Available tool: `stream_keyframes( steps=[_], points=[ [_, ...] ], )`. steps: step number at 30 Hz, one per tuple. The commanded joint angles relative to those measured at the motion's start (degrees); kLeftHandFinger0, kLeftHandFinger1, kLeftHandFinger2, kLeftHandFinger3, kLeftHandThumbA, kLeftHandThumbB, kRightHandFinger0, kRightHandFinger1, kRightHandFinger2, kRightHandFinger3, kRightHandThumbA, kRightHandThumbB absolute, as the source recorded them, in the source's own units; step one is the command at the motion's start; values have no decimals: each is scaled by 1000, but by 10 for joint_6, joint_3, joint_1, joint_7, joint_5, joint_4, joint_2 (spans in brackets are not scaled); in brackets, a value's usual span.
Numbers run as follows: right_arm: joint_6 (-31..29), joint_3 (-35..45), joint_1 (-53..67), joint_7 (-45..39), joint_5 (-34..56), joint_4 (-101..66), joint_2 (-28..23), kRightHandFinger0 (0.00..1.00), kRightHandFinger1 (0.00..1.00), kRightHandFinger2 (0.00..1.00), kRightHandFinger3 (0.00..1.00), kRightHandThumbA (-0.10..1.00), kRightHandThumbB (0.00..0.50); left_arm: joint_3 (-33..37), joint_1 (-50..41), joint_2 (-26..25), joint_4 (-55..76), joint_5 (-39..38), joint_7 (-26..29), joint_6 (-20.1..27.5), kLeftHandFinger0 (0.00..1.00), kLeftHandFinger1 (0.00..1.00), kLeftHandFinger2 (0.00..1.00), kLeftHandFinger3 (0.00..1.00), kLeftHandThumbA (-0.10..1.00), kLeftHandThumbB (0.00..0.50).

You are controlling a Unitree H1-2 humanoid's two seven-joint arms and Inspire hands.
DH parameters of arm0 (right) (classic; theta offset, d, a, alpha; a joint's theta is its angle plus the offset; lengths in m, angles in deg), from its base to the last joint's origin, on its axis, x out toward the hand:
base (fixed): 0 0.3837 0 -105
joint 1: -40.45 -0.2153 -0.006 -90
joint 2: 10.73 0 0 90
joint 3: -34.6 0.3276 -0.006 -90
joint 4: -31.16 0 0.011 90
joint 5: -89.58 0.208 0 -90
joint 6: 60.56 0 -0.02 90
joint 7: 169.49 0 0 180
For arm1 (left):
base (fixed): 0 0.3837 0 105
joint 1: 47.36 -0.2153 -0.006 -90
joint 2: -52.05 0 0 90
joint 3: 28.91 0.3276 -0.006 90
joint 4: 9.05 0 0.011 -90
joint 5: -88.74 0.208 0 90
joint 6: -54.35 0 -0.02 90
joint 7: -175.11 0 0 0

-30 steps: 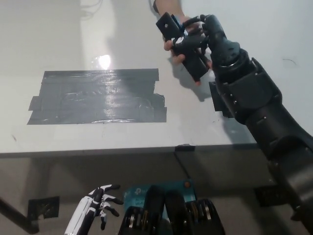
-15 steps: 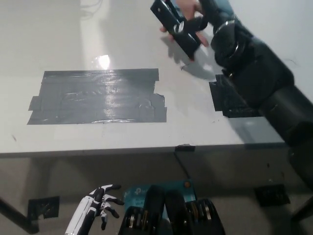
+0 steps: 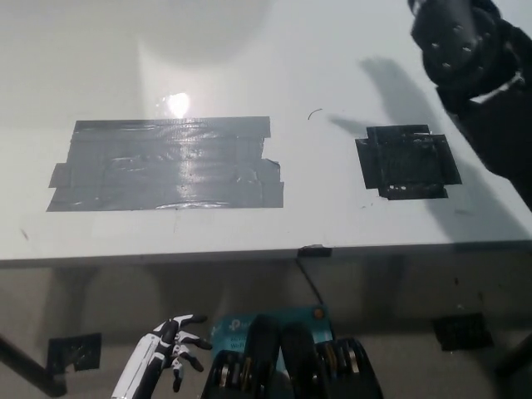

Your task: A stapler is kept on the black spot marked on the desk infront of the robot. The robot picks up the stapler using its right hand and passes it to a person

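Observation:
No stapler shows in the head view. The small black spot (image 3: 407, 162) on the white desk (image 3: 249, 50) lies bare. My black right arm (image 3: 478, 79) reaches up across the top right corner, and its hand is cut off by the picture's upper edge. The arm's shadow falls on the desk just left of it. My white left hand (image 3: 170, 351) rests low at the lower left, below the desk's front edge, fingers apart and holding nothing.
A large patch of grey tape (image 3: 166, 164) covers the desk's left half, with a bright glare spot above it. The desk's front edge (image 3: 249, 253) runs across the middle. Dark tape squares (image 3: 73, 351) mark the floor.
My right arm has lifted up and away to the top right, without the stapler, which has gone out of the picture. The person's hand has also left view. The black spot is now uncovered.

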Motion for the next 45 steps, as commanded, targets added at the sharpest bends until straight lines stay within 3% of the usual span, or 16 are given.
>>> stream_keyframes(
  steps=[1,2,4,6,8,9,10,11,14,17,19,23,24,27,34,45],
  points=[
    [80,112,59,-78,16,-388,-114,1000,1000,1000,1000,1000,454,-4,25,-7,4,-14,-9,6,267,516,628,827,1000,491],
    [88,123,77,-81,25,-425,-120,1000,1000,1000,1000,1000,452,-6,30,-7,2,-16,-8,7,287,533,640,839,1000,487],
    [97,153,138,-79,55,-517,-133,1000,1000,1000,1000,1000,419,-10,40,-6,-4,-21,-8,14,504,685,761,919,1000,484],
    [101,173,184,-76,73,-577,-140,1000,1000,1000,1000,1000,401,-13,47,-8,-7,-26,-8,18,606,787,841,970,1000,486],
    [101,180,199,-75,76,-594,-142,1000,1000,1000,1000,1000,396,-15,50,-8,-7,-29,-8,18,618,817,865,984,1000,484],
    [105,191,229,-71,91,-627,-143,1000,1000,1000,1000,1000,395,-18,56,-8,-10,-32,-7,19,741,939,968,1000,1000,495],
    [108,204,256,-65,111,-658,-142,1000,1000,1000,1000,1000,393,-21,65,-8,-14,-35,-6,19,809,1000,1000,1000,1000,499],
    [103,218,295,-51,134,-692,-138,1000,1000,1000,1000,1000,379,-23,75,-7,-20,-39,-6,18,979,1000,1000,1000,1000,500],
    [85,233,345,-30,164,-724,-129,1000,1000,1000,1000,1000,387,-25,89,-5,-27,-42,-6,18,1000,1000,1000,1000,1000,500],
    [-4,228,436,0,175,-728,-107,1000,1000,1000,1000,1000,424,-25,102,-7,-35,-41,-7,25,1000,1000,1000,1000,1000,500],
    [-73,209,495,13,171,-728,-87,1000,1000,1000,1000,1000,376,-25,104,-9,-34,-43,-11,21,1000,1000,1000,1000,1000,500],
    [-131,178,569,16,165,-728,-53,1000,1000,1000,1000,1000,355,-24,104,-12,-35,-42,-14,17,1000,1000,1000,1000,1000,500],
    [-135,166,592,16,161,-728,-39,1000,1000,1000,1000,1000,347,-23,100,-10,-36,-42,-14,16,1000,1000,1000,1000,1000,500],
    [-115,136,640,16,151,-728,-3,1000,1000,1000,1000,1000,392,-22,91,-7,-39,-41,-12,17,1000,1000,1000,1000,1000,500],
    [-127,120,720,-9,132,-572,36,1000,1000,1000,1000,1000,320,-21,53,-7,-32,-41,-11,22,1000,1000,1000,1000,1000,500],
    [-184,125,735,-24,75,-364,61,1000,1000,1000,1000,1000,330,-22,16,-8,-39,-43,-13,40,1000,1000,1000,1000,1000,500]
  ],
)
